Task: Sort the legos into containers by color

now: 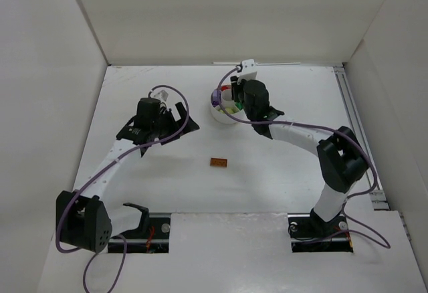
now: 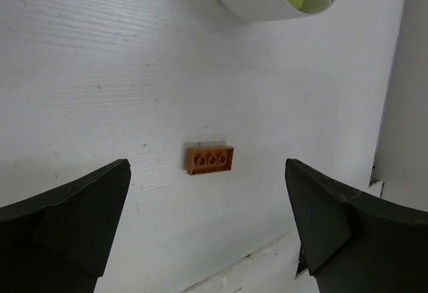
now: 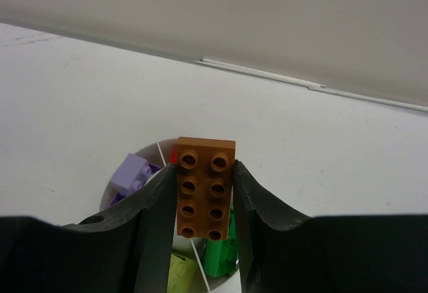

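My right gripper (image 3: 204, 196) is shut on an orange-brown lego (image 3: 204, 188), studs up, held just above the round white dish (image 1: 219, 115). In the right wrist view the dish (image 3: 137, 158) holds a purple lego (image 3: 132, 172), a green one (image 3: 221, 253), a lime-yellow one (image 3: 177, 274) and a sliver of red (image 3: 174, 155). A second orange-brown lego (image 1: 219, 162) lies alone on the table, underside up in the left wrist view (image 2: 210, 159). My left gripper (image 2: 207, 206) is open and empty, above and short of it. The dish edge (image 2: 254, 2) shows at the top there.
White walls enclose the table on the left, back and right. A metal rail (image 1: 358, 126) runs along the right side. The arm bases and their mounting slots (image 1: 150, 233) sit at the near edge.
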`<act>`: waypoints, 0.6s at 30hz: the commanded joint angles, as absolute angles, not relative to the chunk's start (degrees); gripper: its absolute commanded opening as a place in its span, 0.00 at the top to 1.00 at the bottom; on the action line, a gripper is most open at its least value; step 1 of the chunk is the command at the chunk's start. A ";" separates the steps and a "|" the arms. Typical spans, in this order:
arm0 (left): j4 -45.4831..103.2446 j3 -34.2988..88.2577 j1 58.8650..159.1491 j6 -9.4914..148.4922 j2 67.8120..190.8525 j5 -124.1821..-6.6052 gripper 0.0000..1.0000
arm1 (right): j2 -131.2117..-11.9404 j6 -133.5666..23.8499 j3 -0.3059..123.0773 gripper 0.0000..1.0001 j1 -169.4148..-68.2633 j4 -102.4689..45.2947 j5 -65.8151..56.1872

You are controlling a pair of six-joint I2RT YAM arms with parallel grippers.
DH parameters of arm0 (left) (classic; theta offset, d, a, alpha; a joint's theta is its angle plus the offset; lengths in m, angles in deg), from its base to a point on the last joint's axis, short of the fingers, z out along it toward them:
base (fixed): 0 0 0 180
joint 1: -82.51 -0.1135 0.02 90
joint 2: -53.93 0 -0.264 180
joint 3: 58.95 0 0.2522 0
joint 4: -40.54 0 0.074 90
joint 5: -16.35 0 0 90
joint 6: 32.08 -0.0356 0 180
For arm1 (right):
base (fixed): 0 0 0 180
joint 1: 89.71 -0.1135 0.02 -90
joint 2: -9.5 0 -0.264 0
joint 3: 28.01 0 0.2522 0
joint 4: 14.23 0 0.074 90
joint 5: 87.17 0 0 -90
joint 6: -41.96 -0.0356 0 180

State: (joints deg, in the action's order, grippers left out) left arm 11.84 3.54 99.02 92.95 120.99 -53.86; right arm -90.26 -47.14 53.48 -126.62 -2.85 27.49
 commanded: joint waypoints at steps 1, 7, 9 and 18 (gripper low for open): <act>14.30 7.10 99.29 93.08 121.43 -54.41 0.00 | -91.56 -44.44 57.47 0.81 -125.84 4.87 23.57; 14.30 8.25 99.29 92.55 123.62 -54.41 0.00 | -94.55 -45.93 58.09 0.77 -125.84 6.98 19.81; 14.82 8.25 99.29 92.55 124.15 -54.41 0.00 | -95.44 -46.54 58.09 0.76 -125.84 7.77 19.18; 14.82 7.72 99.29 92.55 125.29 -53.88 0.00 | -99.13 -47.60 58.61 0.68 -125.31 10.06 20.67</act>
State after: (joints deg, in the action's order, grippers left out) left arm 13.02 5.88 99.02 92.90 125.37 -54.17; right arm -99.27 -46.42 56.21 -125.68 4.59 20.80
